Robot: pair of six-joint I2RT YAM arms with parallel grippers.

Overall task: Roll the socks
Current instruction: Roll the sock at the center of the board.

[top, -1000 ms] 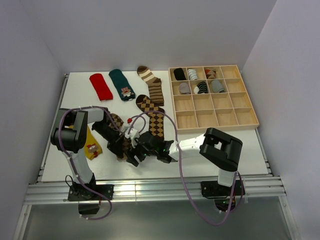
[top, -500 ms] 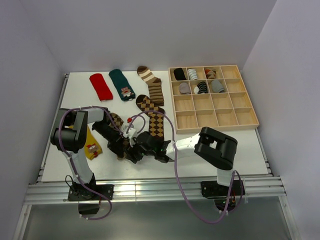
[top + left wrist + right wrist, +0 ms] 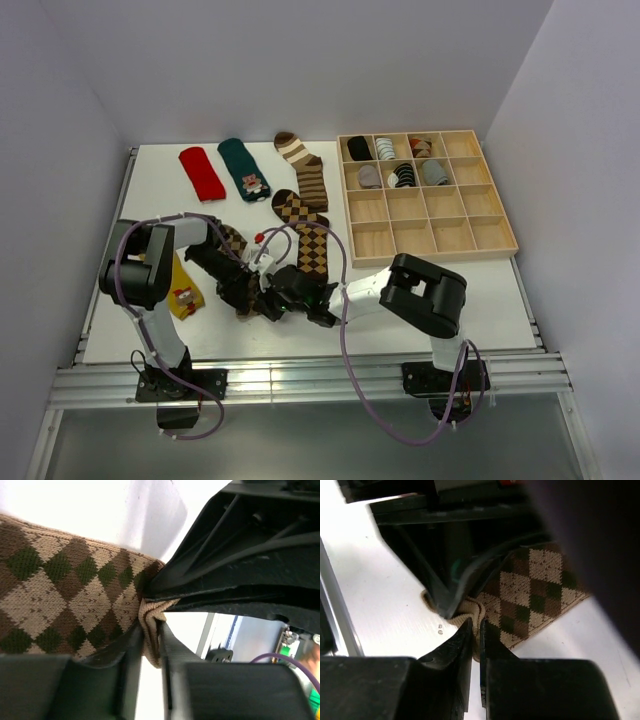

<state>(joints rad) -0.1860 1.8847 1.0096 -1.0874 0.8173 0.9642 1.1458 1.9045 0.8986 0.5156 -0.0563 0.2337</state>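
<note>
Pinching the tan edge of the brown argyle sock, the left gripper has its jaws closed on a fold of fabric, and the rest of the sock lies flat on the table near the front left. The right gripper meets it tip to tip, jaws pressed almost together on the same edge. The red sock, teal sock and striped sock lie well apart at the back, the mustard sock lies by the left arm, and a second argyle sock lies left of the wooden tray.
</note>
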